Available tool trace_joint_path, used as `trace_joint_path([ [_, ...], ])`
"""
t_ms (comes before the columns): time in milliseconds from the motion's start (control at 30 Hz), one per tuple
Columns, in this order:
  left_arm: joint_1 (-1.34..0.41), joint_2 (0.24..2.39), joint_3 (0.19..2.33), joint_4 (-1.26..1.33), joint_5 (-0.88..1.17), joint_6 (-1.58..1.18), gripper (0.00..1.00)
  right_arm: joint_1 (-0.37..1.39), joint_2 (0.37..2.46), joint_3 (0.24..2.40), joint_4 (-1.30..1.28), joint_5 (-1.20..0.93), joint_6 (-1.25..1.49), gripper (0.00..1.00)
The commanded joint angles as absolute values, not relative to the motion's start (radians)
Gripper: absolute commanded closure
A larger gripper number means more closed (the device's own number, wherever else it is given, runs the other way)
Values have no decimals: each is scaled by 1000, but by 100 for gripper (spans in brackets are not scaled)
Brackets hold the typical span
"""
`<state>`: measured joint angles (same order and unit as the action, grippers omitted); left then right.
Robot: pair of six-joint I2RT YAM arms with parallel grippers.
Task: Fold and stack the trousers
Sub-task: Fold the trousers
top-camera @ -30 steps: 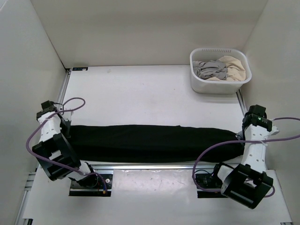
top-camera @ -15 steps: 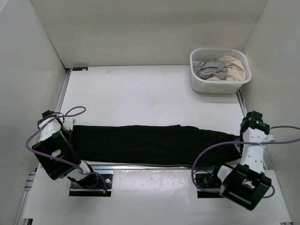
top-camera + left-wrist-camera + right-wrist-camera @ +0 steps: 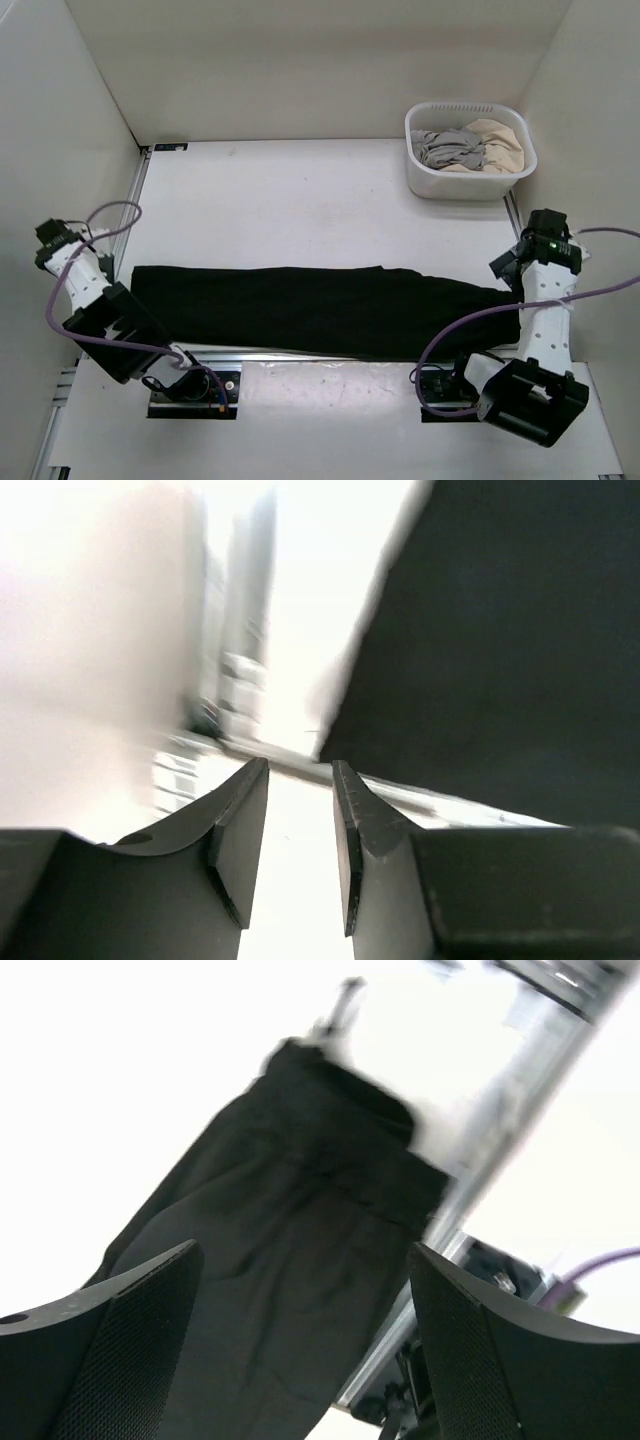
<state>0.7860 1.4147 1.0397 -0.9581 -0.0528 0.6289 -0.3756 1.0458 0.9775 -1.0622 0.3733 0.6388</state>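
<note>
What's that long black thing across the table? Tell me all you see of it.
Black trousers, soft matte fabric, lying flat as one long narrow band, left to right across the near part of the table. The right end tapers. The near edge reaches the metal rail. The left gripper and right gripper are open, not holding it.

1. The left arm (image 3: 98,312) leans out from its base toward the far left side, with its wrist at the outer end.
2. The left gripper (image 3: 300,767) points downward; its jaws stand a narrow gap apart, with nothing between them.
3. The right arm (image 3: 546,325) rises nearly upright at the right side.
4. The right gripper (image 3: 303,1250) has its jaws spread wide and empty.
</note>
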Motion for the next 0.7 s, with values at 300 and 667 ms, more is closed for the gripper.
trace_joint_path([
  [300, 622, 1428, 981, -1039, 250, 584, 54, -239, 1204, 816, -835, 140, 655, 30],
  [667, 393, 1713, 896, -796, 80, 482, 56, -230, 1549, 856, -772, 244, 716, 53],
])
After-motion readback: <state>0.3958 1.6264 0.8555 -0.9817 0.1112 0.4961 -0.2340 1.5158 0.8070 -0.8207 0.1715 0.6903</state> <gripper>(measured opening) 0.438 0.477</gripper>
